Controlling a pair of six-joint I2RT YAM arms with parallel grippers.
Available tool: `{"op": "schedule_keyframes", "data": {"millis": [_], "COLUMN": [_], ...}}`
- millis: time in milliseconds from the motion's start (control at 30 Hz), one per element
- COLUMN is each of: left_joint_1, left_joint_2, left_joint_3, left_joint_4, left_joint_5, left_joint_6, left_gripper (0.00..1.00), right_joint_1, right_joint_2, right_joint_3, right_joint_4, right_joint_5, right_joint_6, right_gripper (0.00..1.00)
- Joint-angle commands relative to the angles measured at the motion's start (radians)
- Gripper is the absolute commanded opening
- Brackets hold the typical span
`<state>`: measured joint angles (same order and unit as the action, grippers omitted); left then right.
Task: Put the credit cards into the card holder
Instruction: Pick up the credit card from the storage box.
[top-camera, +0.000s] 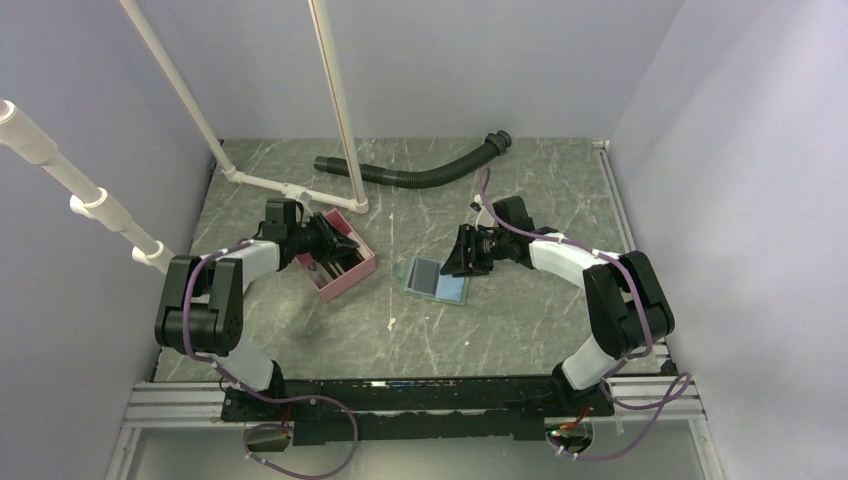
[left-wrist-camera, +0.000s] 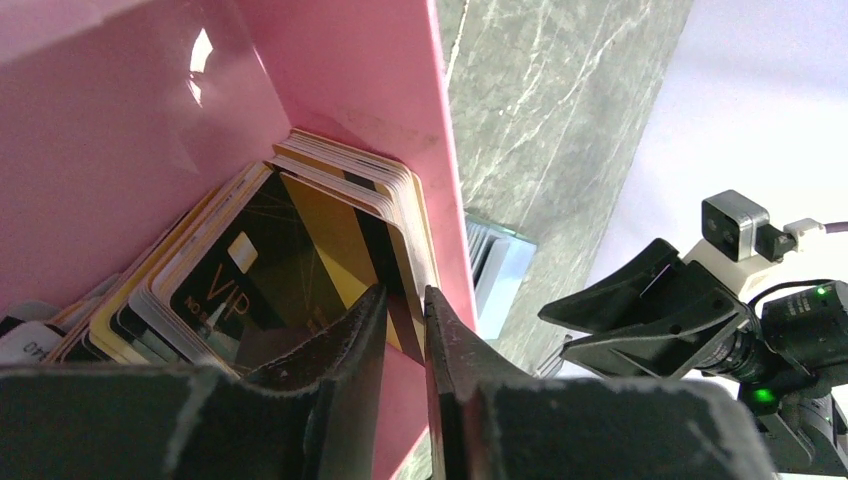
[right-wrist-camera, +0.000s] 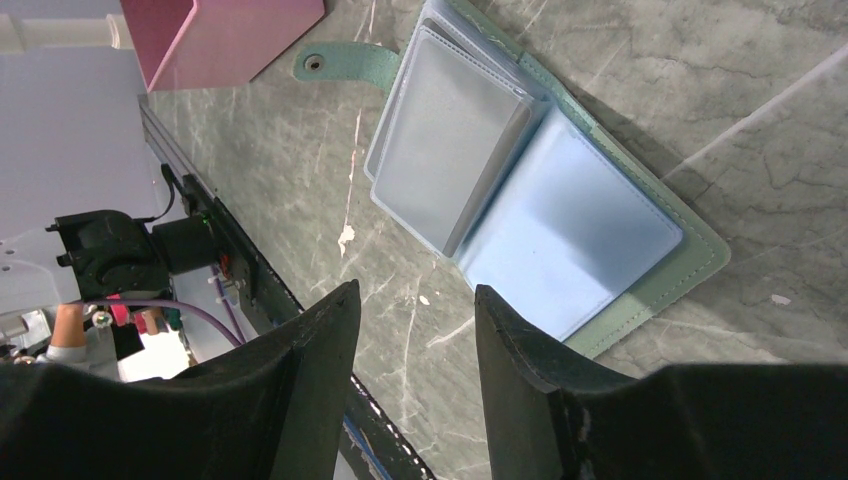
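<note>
The credit cards stand as a stack inside the pink box; the top one is black and gold. My left gripper reaches into the box, its jaws drawn close on the corner of the stack. The card holder lies open on the table, light blue with clear sleeves and a green cover; in the top view it is right of the box. My right gripper is open and empty, hovering just above the holder's back right corner.
A black corrugated hose lies at the back of the table. A white pipe frame stands at the back left, close behind the pink box. Walls close in the table on the left, the right and the back.
</note>
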<state>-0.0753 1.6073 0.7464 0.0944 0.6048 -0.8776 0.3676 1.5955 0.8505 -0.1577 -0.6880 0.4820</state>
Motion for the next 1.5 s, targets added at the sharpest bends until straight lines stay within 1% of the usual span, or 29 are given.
{"op": "schedule_keyframes", "data": {"millis": [0, 267, 433, 767, 1033, 1367, 1467], "left_joint_1": [0.0, 0.0, 0.0, 0.005, 0.015, 0.022, 0.022], "left_joint_2": [-0.076, -0.092, -0.099, -0.193, -0.238, -0.309, -0.332], "left_joint_3": [0.039, 0.044, 0.052, 0.075, 0.109, 0.249, 0.29], "left_joint_4": [-0.026, -0.057, -0.091, -0.278, -0.409, -0.68, -0.742], "left_joint_5": [0.003, -0.005, -0.014, -0.042, -0.061, -0.121, -0.116], "left_joint_6": [0.013, 0.018, 0.022, 0.073, 0.101, 0.152, 0.15], "left_gripper": [0.25, 0.23, 0.16, 0.09, 0.0, 0.0, 0.0], "right_joint_1": [0.001, 0.0, 0.0, 0.001, 0.001, 0.002, 0.006], "right_joint_2": [-0.014, -0.012, -0.013, -0.01, -0.01, 0.007, 0.002], "right_joint_3": [0.004, 0.004, 0.0, -0.002, -0.005, 0.01, 0.019], "right_joint_4": [0.019, 0.026, 0.025, 0.032, 0.033, 0.035, 0.034], "right_joint_5": [0.0, -0.006, -0.005, -0.012, -0.013, -0.027, -0.033], "right_joint_6": [-0.001, 0.004, 0.003, 0.004, 0.006, 0.013, 0.021], "right_gripper": [0.48, 0.48, 0.48, 0.48, 0.48, 0.48, 0.48]}}
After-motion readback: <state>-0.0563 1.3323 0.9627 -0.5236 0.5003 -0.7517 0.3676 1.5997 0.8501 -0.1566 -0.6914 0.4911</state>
